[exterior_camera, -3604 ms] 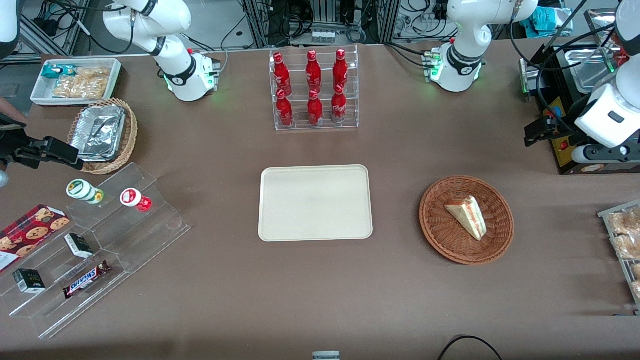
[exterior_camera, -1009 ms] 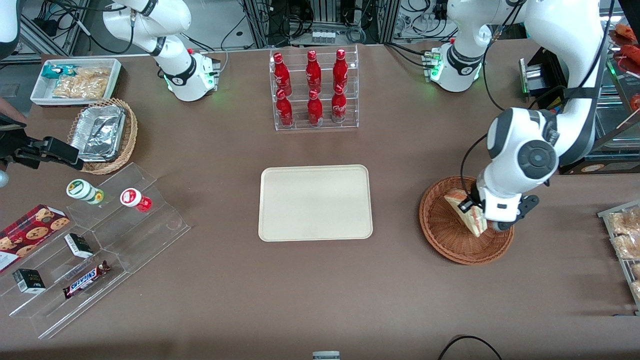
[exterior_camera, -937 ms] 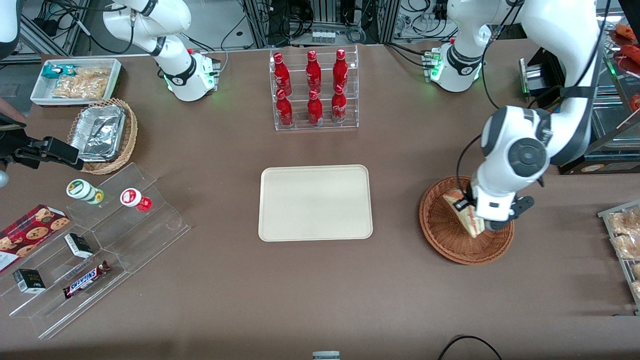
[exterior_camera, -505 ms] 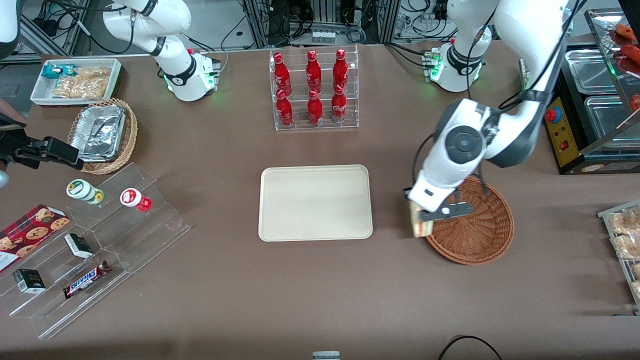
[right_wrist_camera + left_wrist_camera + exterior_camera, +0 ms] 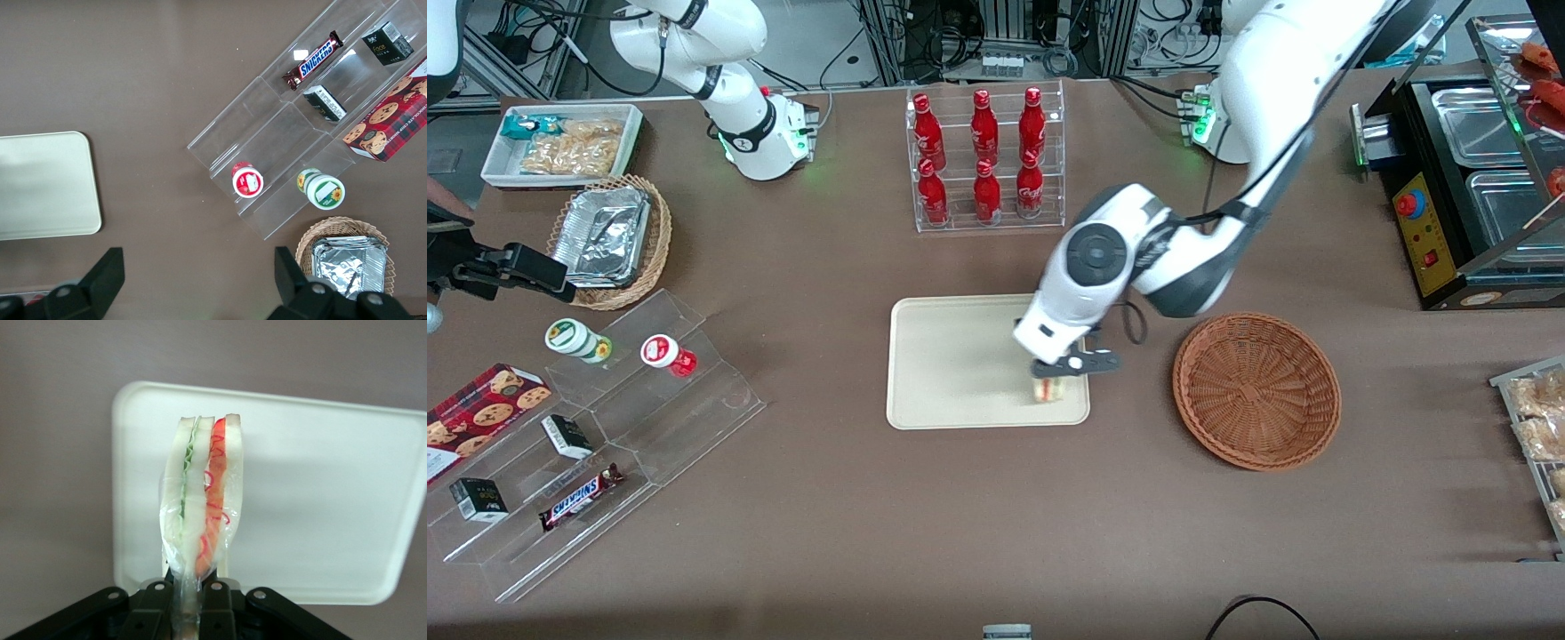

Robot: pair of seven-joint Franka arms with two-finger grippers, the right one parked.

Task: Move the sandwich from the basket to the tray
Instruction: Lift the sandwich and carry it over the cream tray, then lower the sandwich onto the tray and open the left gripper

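Observation:
My left gripper (image 5: 1052, 372) hangs over the cream tray (image 5: 951, 364), above the corner nearest the basket and the front camera, shut on the sandwich (image 5: 1050, 388). In the left wrist view the black fingers (image 5: 155, 607) pinch the plastic-wrapped sandwich (image 5: 202, 503) at its narrow end, its white bread and its red and green filling edge-on above the tray (image 5: 320, 487). The reddish-brown wicker basket (image 5: 1256, 388) sits beside the tray toward the working arm's end, with nothing in it.
A clear rack of red bottles (image 5: 984, 156) stands farther from the front camera than the tray. A stepped clear shelf with snacks (image 5: 596, 427) and a lighter basket of foil trays (image 5: 611, 240) lie toward the parked arm's end. A wire rack of buns (image 5: 1538, 427) lies at the working arm's end.
The gripper lifted the sandwich out of the basket and carried it sideways to above the tray's corner. The basket now holds nothing.

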